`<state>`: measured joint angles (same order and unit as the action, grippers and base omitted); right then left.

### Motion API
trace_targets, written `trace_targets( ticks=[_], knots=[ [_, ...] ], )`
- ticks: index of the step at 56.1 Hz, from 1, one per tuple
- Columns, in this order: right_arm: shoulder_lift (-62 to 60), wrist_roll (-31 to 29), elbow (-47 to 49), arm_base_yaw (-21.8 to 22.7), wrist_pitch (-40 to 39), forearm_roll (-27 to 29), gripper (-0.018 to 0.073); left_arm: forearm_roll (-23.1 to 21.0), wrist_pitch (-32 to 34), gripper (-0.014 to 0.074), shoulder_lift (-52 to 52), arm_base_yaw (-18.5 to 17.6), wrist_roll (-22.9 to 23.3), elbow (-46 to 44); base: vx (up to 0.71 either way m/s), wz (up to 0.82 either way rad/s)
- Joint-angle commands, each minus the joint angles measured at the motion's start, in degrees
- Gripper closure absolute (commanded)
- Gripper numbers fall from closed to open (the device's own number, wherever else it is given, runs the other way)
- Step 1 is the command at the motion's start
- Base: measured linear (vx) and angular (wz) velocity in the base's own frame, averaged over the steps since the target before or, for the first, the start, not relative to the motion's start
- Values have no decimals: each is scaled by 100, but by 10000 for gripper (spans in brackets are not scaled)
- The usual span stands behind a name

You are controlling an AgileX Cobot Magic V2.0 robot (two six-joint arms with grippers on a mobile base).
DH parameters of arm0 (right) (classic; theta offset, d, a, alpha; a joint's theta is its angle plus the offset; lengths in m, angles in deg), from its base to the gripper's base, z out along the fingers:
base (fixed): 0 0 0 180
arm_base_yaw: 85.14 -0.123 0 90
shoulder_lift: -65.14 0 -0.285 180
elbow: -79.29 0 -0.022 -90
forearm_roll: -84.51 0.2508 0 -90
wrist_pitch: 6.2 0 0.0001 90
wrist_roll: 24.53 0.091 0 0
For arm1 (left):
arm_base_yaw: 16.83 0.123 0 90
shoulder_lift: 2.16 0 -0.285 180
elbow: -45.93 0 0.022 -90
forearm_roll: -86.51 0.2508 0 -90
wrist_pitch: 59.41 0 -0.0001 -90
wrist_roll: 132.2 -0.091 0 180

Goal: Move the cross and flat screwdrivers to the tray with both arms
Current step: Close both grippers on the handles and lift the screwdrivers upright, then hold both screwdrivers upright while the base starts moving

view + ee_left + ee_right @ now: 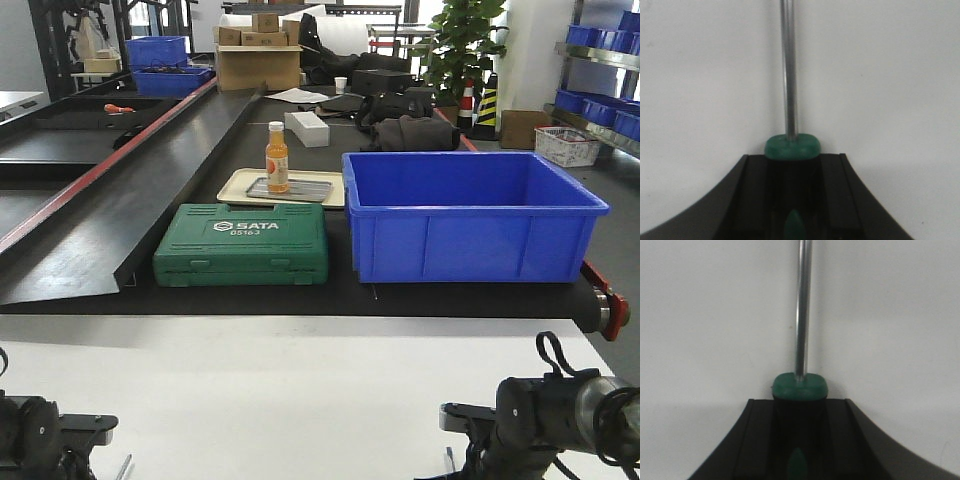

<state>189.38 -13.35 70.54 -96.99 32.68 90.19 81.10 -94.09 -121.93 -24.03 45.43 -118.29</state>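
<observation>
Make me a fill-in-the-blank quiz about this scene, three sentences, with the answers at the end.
1. The left gripper is shut on a screwdriver whose handle end is coloured ___.
2. The right gripper holds the other screwdriver by its ___.
3. In the front view, the bin to the right of the SATA case is coloured ___.
Answers: green; handle; blue.

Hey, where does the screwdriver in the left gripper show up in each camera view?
Exterior front-facing view: only a thin silver sliver, likely the left screwdriver shaft, at the bottom left edge beside the left arm.
Left wrist view: centre, its green collar between the left gripper fingers, shaft running straight up.
Right wrist view: not in it; the right gripper holds the right screwdriver.
Shared landmark: the white table.
</observation>
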Motion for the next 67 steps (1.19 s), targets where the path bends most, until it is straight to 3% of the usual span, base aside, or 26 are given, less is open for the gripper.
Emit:
trace_targets(
  ticks=[1,15,36,48,57,67],
  knots=[
    [-405,-151,99,0,-35,62,572,-126,28,606,293,-23,24,-106,0,0],
    [-1386,-312,99,0,-58,62,571,-345,431,603,986,-42,28,-106,0,0],
    [-3362,-347,99,0,-185,45,569,-593,600,600,2955,-42,23,-126,0,0],
    [-4392,-813,99,0,-503,45,568,-677,539,600,4070,-156,-259,-609,0,0],
    [-4936,-805,99,0,-557,50,568,-742,310,597,4472,-151,64,-722,0,0],
    [-5246,-805,99,0,-551,50,568,-742,38,597,4541,-151,61,-722,0,0]
  ],
)
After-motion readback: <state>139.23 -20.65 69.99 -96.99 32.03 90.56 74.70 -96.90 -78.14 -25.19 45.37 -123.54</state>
